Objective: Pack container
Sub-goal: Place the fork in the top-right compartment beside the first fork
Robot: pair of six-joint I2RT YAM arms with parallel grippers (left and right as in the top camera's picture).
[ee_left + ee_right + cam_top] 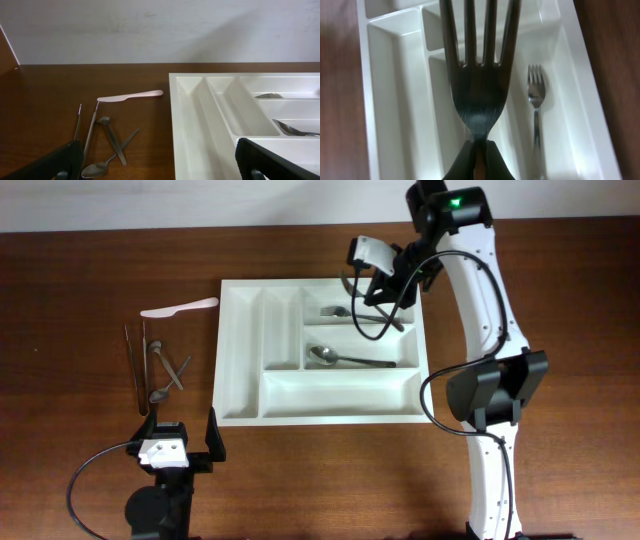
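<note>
Right pincer (479,156) tight on a fork (479,85); left pincer (182,429) wide; white five-compartment container (340,394)

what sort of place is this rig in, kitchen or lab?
Probably a lab bench, not a kitchen: a left arm and right arm at a bare wooden table, a plain white wall behind, and loose cutlery laid out beside a tray.

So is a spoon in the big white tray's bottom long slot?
No, that slot of the white plastic tray is bare; the silver metal spoon lies in the middle one.
</note>
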